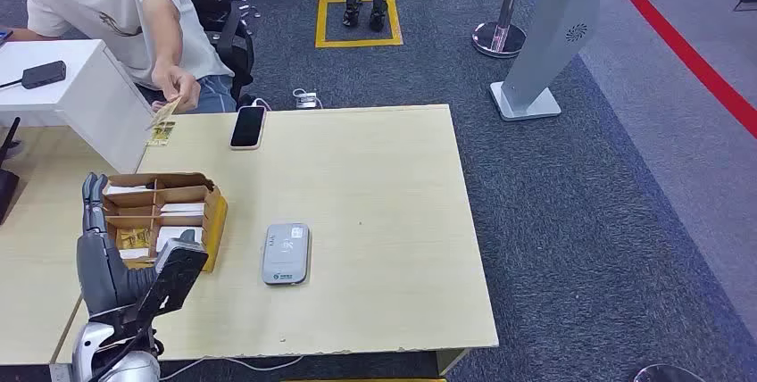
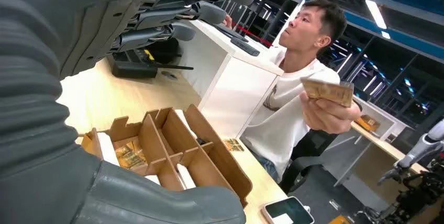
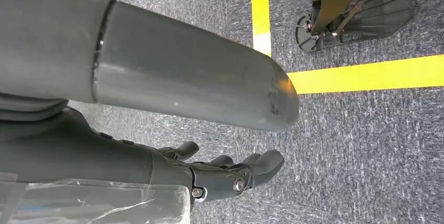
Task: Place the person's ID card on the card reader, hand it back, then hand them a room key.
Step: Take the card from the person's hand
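A person in a white shirt (image 1: pixel 107 7) at the table's far left holds a tan card (image 1: pixel 165 112) out over the table edge; the left wrist view shows that card (image 2: pixel 327 90) in the person's fingers. A second small card (image 1: pixel 161 132) lies on the table below it. The grey card reader (image 1: pixel 286 254) lies flat mid-table with nothing on it. My left hand (image 1: pixel 103 253) is raised beside the cardboard organizer box (image 1: pixel 214 212), its fingers (image 2: pixel 183 9) apart and holding nothing. White cards (image 1: pixel 183 209) sit in the box's compartments. My right hand (image 3: pixel 230 174) hangs over the carpet, holding nothing.
A black phone (image 1: pixel 248 126) lies at the table's far edge, near the person's hand. A white counter (image 1: pixel 80 101) with a black device (image 1: pixel 43 74) stands at the far left. The wooden table (image 1: pixel 384 186) is bare to the reader's right. Carpet and a stanchion base (image 1: pixel 498 38) lie beyond.
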Robot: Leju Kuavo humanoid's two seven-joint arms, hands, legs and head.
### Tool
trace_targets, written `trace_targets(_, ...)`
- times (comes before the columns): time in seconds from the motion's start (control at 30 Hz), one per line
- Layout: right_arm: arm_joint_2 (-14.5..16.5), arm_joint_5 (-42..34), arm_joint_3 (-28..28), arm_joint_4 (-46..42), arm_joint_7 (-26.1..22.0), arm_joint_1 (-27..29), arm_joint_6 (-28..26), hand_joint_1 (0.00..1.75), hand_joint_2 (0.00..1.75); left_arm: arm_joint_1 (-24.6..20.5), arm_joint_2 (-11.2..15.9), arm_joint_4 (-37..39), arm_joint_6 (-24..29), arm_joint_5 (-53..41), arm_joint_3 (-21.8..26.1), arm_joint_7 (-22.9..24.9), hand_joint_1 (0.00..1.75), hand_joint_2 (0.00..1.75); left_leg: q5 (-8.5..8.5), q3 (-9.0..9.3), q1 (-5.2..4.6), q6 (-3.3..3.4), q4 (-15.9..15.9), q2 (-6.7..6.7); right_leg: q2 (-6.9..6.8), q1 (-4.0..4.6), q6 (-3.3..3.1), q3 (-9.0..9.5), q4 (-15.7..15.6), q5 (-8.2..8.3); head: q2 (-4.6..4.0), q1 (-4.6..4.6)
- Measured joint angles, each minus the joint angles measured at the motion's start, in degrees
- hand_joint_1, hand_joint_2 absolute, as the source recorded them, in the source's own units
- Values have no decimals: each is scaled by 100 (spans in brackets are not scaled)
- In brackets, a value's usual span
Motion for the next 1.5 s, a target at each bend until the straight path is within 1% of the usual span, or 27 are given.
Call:
trace_targets(0.07, 0, 31, 0, 1, 7, 0, 0, 0, 0, -30, 18, 1, 42, -331, -3, 149, 0, 175, 0, 0, 0, 0, 0, 0, 0, 0, 0, 0, 0, 0, 0, 1)
trace_targets(0.17, 0, 159, 0, 2, 20, -1, 3, 0, 0, -202, 165, 19, 148, -1591, -5, 725, 0, 175, 0, 1, 0, 0, 0, 0, 0, 0, 0, 0, 0, 0, 0, -1)
trace_targets(0.27, 0, 360, 0, 2, 40, -10, 12, 0, 0, -602, 484, 211, 106, -2885, -2, 1372, 0, 175, 6, -1, 1, 3, 0, -6, -7, 2, -1, -1, 1, 1, 0, 2)
trace_targets(0.37, 0, 546, 0, 2, 65, -25, 22, 0, 0, -1153, 897, 628, -84, -3636, 30, 1760, 0, 175, 14, -2, 2, 2, 0, -10, -11, 3, -3, -1, 3, 3, 0, 0)
trace_targets(0.43, 0, 633, 0, 2, 75, -31, 32, 0, 0, -1520, 1163, 970, -246, -3859, 45, 1937, 0, 175, 19, -3, 2, 0, 0, -13, -12, 3, -5, -1, 5, 6, 0, 1)
trace_targets(0.53, 0, 719, 0, 0, 88, -35, 49, 0, 0, -2016, 1550, 1492, -464, -3921, 8, 2225, 0, 175, 21, -1, 2, -3, 0, -10, -8, 3, -8, -3, 6, 12, 2, 1)
trace_targets(0.6, 0, 752, 0, 0, 104, -35, 58, 0, 0, -2283, 1750, 1789, -557, -3922, -49, 2354, 0, 175, 21, -2, 2, -3, 0, -10, -7, 3, -7, -4, 5, 13, 1, 1)
trace_targets(0.7, -1, 798, 0, -1, 127, -38, 72, 0, 0, -2668, 1967, 2238, -703, -3922, -200, 2485, 0, 175, 21, -4, 2, -3, 1, -13, -9, 3, -7, -5, 5, 13, 1, 1)
trace_targets(0.8, -2, 811, 0, -2, 131, -42, 79, 0, 0, -3025, 2069, 2657, -787, -3922, -374, 2516, 2, 175, 21, -6, 1, -3, 2, -12, -9, 2, -6, -6, 5, 13, 0, 1)
trace_targets(0.87, -1, 811, 0, -2, 131, -42, 79, 0, 0, -3188, 2081, 2851, -799, -3922, -448, 2514, 23, 175, 20, -6, 0, -3, 2, -11, -7, 1, -6, -6, 5, 13, 0, 1)
trace_targets(0.93, -1, 811, 0, -2, 130, -42, 82, 0, 0, -3286, 2081, 2991, -800, -3922, -504, 2507, 108, 175, 20, -6, 0, -3, 2, -9, -5, 1, -6, -7, 5, 13, 0, 0)
trace_targets(1.0, -2, 811, 0, -2, 129, -43, 89, 0, 0, -3362, 2071, 3102, -800, -3922, -547, 2475, 175, 175, 20, -6, 1, -3, 2, -9, -4, 2, -6, -9, 5, 13, 0, 0)
trace_targets(1.27, -2, 803, 0, -2, 129, -43, 93, 0, 0, -3499, 1942, 3310, -772, -3923, -580, 2192, 175, 175, 20, -8, 1, -3, 2, -8, -4, 1, -6, -10, 5, 13, 1, 1)
trace_targets(1.5, -2, 800, 0, -2, 129, -43, 92, 0, 0, -3524, 1869, 3316, -769, -3923, -580, 2156, 175, 175, 20, -8, 1, -3, 2, -8, -4, 2, -6, -11, 5, 13, 0, 0)
